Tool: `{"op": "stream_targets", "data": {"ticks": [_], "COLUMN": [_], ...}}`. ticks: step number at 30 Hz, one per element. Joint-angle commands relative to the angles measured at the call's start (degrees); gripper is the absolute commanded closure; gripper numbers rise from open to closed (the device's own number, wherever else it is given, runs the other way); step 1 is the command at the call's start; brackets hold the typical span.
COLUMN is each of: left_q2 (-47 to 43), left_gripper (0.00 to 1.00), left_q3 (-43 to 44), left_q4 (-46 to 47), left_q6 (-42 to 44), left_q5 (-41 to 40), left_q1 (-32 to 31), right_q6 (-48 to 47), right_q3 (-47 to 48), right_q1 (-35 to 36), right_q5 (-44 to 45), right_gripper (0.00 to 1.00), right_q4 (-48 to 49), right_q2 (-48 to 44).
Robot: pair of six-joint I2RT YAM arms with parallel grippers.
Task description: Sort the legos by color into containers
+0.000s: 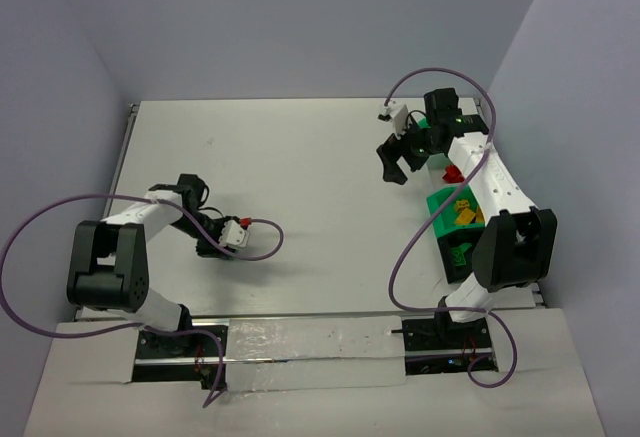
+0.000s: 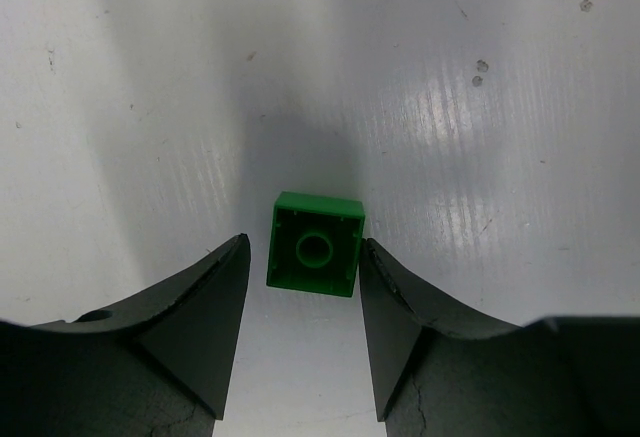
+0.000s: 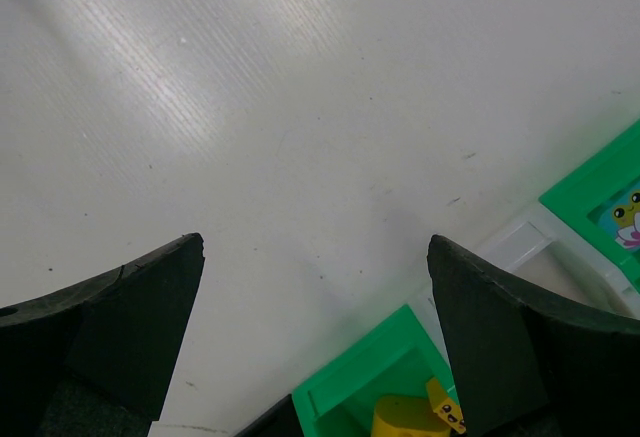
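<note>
On the left side of the white table [image 1: 300, 157], a small green brick [image 2: 316, 244] lies upside down with its hollow side up. The left gripper [image 2: 303, 247] is down around it, half closed, with one black finger on each side. A thin gap shows at one finger. The other is right at the brick's edge. Over on the right, the right gripper [image 3: 317, 247] is wide apart with nothing in it, near the green bins [image 1: 440, 205]. A yellow brick [image 3: 405, 419] sits in one bin.

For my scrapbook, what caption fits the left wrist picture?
Black fingers flank an upside-down green lego on the white table.
</note>
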Motion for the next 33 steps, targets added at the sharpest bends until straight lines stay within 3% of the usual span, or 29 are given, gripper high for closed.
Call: {"op": "stream_targets", "data": {"ticks": [1, 7, 14, 21, 27, 33], "left_q2": [0.69, 1.35, 1.36, 1.27, 1.31, 2.41], "left_gripper": [0.44, 0.55, 0.66, 0.92, 1.00, 1.00], "left_q3": [0.08, 0.25, 4.11, 11.54, 18.71, 22.68], "left_q4": [0.86, 1.82, 5.03, 14.64, 29.45, 42.69], "left_q6": [2.69, 1.91, -3.84, -20.98, -40.54, -55.93], "left_q5": [0.58, -0.77, 1.18, 4.69, 5.60, 4.41], "left_q1": [-0.47, -1.25, -2.08, -5.74, -9.04, -13.86], "right_q6": [1.82, 4.43, 18.66, 25.92, 29.58, 29.82], "right_q3": [-0.35, 0.00, -0.93, 2.07, 3.70, 5.07], "right_q1": [1.36, 1.62, 1.65, 1.48, 1.40, 2.54], "right_q5": [-1.74, -4.18, -10.37, -15.25, -19.63, -22.49], "right_gripper": [0.00, 0.00, 0.00, 0.00, 0.00, 0.00], "right_q4": [2.32, 2.49, 8.15, 9.95, 10.40, 10.86], "right_q2": [-0.56, -0.51, -1.26, 1.11, 2.42, 4.95]}}
